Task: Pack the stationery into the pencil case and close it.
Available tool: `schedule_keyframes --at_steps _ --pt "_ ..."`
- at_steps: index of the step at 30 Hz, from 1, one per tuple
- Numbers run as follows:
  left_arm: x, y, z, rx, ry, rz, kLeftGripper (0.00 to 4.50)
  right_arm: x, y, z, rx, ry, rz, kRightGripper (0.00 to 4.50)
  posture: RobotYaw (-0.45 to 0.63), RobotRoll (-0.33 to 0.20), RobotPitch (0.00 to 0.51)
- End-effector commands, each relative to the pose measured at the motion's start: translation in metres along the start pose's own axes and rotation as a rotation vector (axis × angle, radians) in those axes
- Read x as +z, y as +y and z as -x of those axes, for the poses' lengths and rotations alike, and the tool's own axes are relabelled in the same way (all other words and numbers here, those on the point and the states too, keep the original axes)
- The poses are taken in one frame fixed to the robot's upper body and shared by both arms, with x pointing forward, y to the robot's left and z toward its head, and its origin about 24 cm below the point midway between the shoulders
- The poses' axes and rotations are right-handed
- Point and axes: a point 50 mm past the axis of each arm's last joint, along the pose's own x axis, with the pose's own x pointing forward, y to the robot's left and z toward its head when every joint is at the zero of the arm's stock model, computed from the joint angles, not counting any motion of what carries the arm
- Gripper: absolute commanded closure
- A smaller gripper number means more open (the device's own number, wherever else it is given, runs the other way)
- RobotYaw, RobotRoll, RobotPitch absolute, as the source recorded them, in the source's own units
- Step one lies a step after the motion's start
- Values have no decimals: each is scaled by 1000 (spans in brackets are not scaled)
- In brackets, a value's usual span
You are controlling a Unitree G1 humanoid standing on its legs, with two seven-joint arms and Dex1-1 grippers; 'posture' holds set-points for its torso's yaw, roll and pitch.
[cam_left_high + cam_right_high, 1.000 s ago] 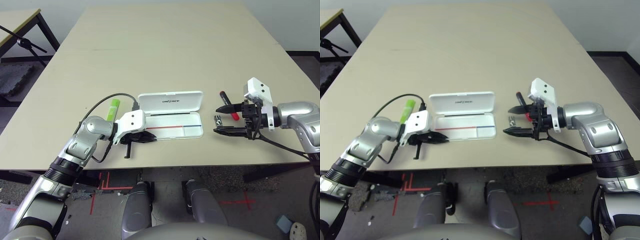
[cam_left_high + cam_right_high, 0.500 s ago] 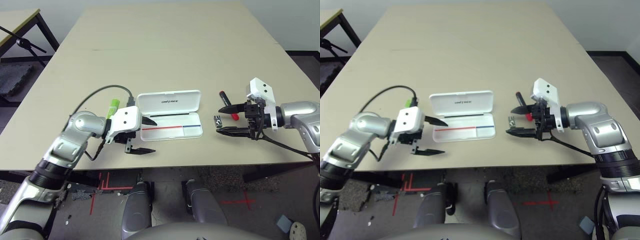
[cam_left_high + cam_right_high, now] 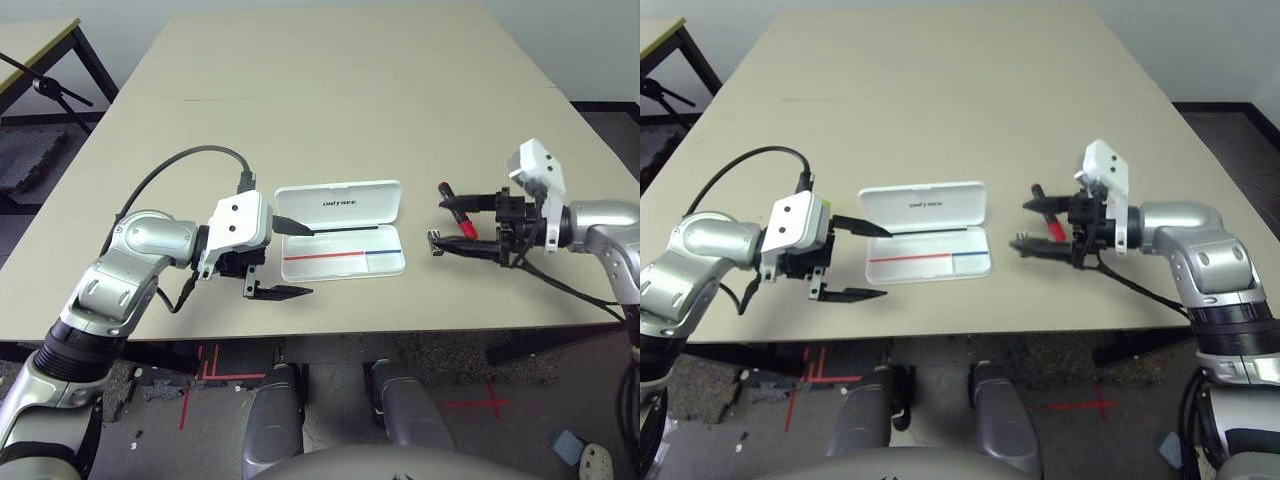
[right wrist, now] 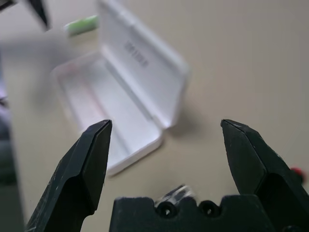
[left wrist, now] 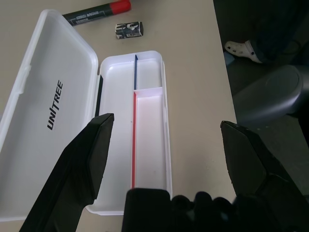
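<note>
**Both grippers wide and empty, case open, nothing packed**

Left gripper: jaws spread wide, nothing between them. It hangs above the table just off the left end of the pencil case, pointing along it. One finger sits over the lid's near end, the other over bare table just in front of the case.

Right gripper: also spread wide, empty, off the case's right end, pointing back toward it.

Pencil case: lies open, lid tilted up on the far side of the tray, lettering up. Tray compartments show only bare white floor, plus a red and a blue divider line.

Red marker: on the table right of the case, near the right gripper. Tiny black-and-silver piece: just beside the marker, between it and the case's right end.

Lime-green highlighter: on the table past the case's left end.
</note>
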Motion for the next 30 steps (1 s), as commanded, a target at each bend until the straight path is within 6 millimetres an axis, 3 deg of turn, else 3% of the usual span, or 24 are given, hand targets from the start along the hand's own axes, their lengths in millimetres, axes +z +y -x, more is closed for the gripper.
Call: schedule_keyframes --at_steps 1,7,28,30 --pt "0 2 -2 0 -8 11 34 -1 -26 4 -285 -1 -64 0 -106 0 128" --pt "-1 2 -3 -3 -11 14 34 -12 -47 5 -537 93 -208 0 -100 0 126" --pt "-2 -3 -4 -2 -1 24 34 -72 -33 -27 -459 343 -385 0 -66 0 122" --pt "-3 -3 -4 -2 1 26 0 -74 -35 -25 -476 359 -392 384 -66 0 121"
